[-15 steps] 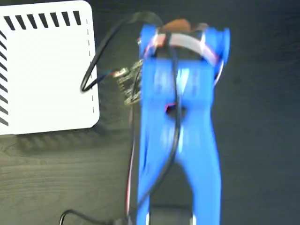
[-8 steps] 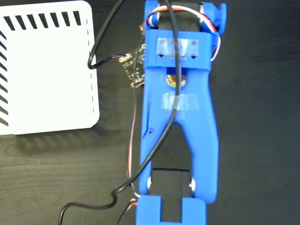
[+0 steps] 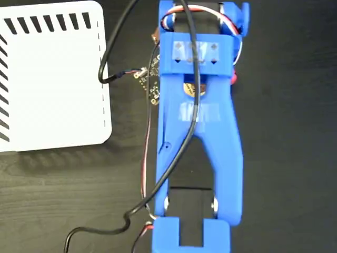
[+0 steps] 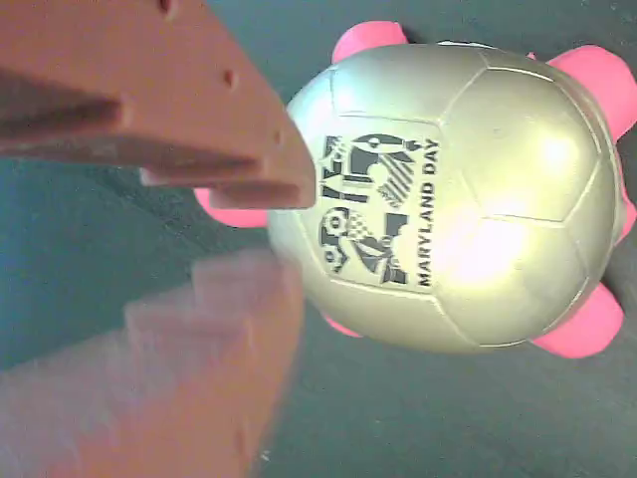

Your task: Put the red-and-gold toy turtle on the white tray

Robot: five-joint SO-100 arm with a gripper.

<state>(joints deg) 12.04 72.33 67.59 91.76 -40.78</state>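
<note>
Across the upper left of the fixed view lies the white tray [image 3: 52, 79], flat on the dark table [image 3: 295, 158], with black slanted stripes along its top and left edges and a thin dashed slit down its right edge. Nothing rests on the part of the tray that shows; its surface is plain white. Just right of it the blue arm [image 3: 197, 132] stretches from the bottom edge up to the top of the picture, with a black cable [image 3: 113, 50] looping off it over the tray's right edge. The arm covers most of what is under it in this view; only a small gold patch and a sliver of red show through and beside it.

Close up in the wrist view, the turtle [image 4: 458, 199] fills the right half of the picture. It sits on the dark table, not on the tray, with its shiny gold shell facing the camera, a black printed mark reading "MARYLAND DAY", and pinkish-red limbs poking out around the rim. The gripper [image 4: 274, 224] is spread: one finger [image 4: 179, 110] ends at the shell's left edge and covers part of a limb, the other finger [image 4: 169, 368] lies lower and blurred, with a gap between them. Whether either finger touches the turtle cannot be told.
</note>
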